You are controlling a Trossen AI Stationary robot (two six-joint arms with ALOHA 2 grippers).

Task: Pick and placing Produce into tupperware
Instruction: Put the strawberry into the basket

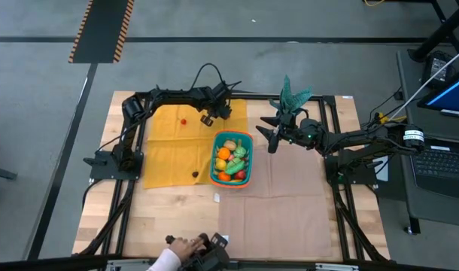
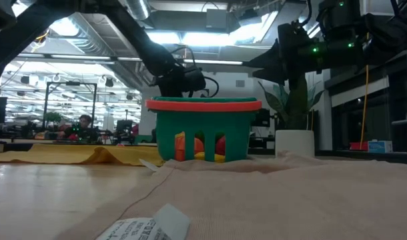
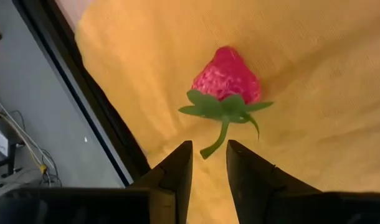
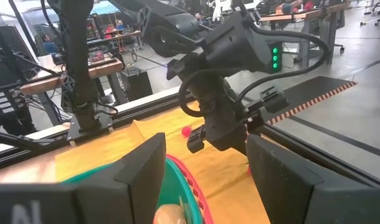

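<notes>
The teal tupperware basket with an orange rim [image 1: 232, 138] [image 2: 203, 130] stands mid-table, straddling the edge of the yellow cloth, and holds several toy produce pieces [image 1: 231, 158]. A red toy strawberry [image 1: 183, 120] [image 3: 226, 78] with green leaves lies on the yellow cloth [image 1: 165, 150]. A small dark piece [image 1: 195, 174] rests near the cloth's near edge. My left gripper [image 1: 208, 118] [image 3: 209, 165] hovers right at the strawberry, beyond the basket, open by a narrow gap, pointing at the strawberry's stem end. My right gripper [image 1: 270, 136] [image 4: 205, 180] is partly open, just right of the basket's far corner.
A potted green plant [image 1: 293, 98] in a white pot [image 2: 295, 142] stands at the far edge behind my right arm. A tan cloth [image 1: 290, 196] covers the table's right half. A paper label [image 2: 143, 227] lies near the front. A person's hand [image 1: 177, 245] shows at the near edge.
</notes>
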